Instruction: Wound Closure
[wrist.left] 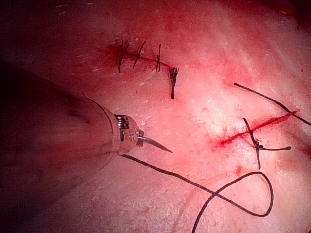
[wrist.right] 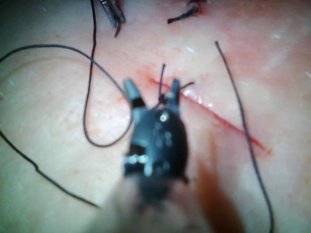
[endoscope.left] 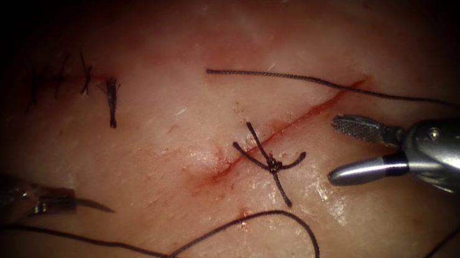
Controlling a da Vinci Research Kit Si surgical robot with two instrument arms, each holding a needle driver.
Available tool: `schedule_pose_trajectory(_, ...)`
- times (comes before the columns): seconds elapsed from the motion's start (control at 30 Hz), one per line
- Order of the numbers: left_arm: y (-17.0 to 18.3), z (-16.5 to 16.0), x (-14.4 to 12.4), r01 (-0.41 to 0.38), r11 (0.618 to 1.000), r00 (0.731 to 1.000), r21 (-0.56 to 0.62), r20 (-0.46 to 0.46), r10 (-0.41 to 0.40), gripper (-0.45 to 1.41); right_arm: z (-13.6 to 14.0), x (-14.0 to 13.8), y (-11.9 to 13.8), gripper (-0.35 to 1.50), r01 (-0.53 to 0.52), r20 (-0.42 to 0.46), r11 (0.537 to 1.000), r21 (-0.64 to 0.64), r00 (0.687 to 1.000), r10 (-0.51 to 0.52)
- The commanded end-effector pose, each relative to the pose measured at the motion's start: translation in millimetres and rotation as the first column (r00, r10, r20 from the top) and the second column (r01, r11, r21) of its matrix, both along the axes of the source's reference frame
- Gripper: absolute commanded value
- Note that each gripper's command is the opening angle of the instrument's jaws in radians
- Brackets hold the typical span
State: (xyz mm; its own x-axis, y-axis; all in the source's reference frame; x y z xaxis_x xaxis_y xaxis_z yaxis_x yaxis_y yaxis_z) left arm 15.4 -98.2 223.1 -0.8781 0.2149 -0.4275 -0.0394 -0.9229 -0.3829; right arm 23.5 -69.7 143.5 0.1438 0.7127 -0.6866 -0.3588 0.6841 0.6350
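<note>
My left fingers (endoscope.left: 69, 201) pinch the curved needle (endoscope.left: 95, 204) near its front, tip free above the tissue (endoscope.left: 178, 50), far left of the cut (endoscope.left: 292, 124). My right fingers (endoscope.left: 350, 149) are spread, holding nothing. The needle looks stiff and slippery; the thread (endoscope.left: 227, 256) limp, best gripped mid-strand.

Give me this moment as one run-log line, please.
left tool: holds needle, clear of tissue | right tool: open, empty | knot: on cut
</note>
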Motion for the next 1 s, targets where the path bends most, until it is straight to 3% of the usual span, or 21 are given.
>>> schedule_pose_trajectory(0.03,-0.4,0.1,-0.8,0.006,1.0,1.0,0.002,-0.004,-0.006,-0.45,0.3,0.6,-0.7,1.48,0.002,-0.003,1.0,0.004,1.0,-0.002)
schedule_pose_trajectory(0.33,3.4,-4.0,-4.3,0.083,0.997,0.995,-0.006,0.055,-0.083,-0.45,-0.4,0.5,0.1,1.47,0.0,-0.005,1.0,0.014,1.0,0.0)
schedule_pose_trajectory(0.5,6.3,-5.8,-6.9,0.098,0.995,0.977,-0.025,0.19,-0.092,-0.45,-1.0,0.3,0.6,1.41,0.019,0.004,0.999,-0.027,1.0,-0.019)
schedule_pose_trajectory(0.83,9.6,-7.7,-12.7,0.143,0.984,0.876,-0.108,0.477,-0.075,-0.45,-1.4,-0.8,1.1,1.35,0.039,0.045,0.997,-0.072,0.998,-0.036)
schedule_pose_trajectory(1.0,9.8,-8.5,-15.5,0.173,0.978,0.789,-0.117,0.611,-0.066,-0.45,-1.5,-1.0,1.3,1.35,0.04,0.048,0.996,-0.077,0.998,-0.036)
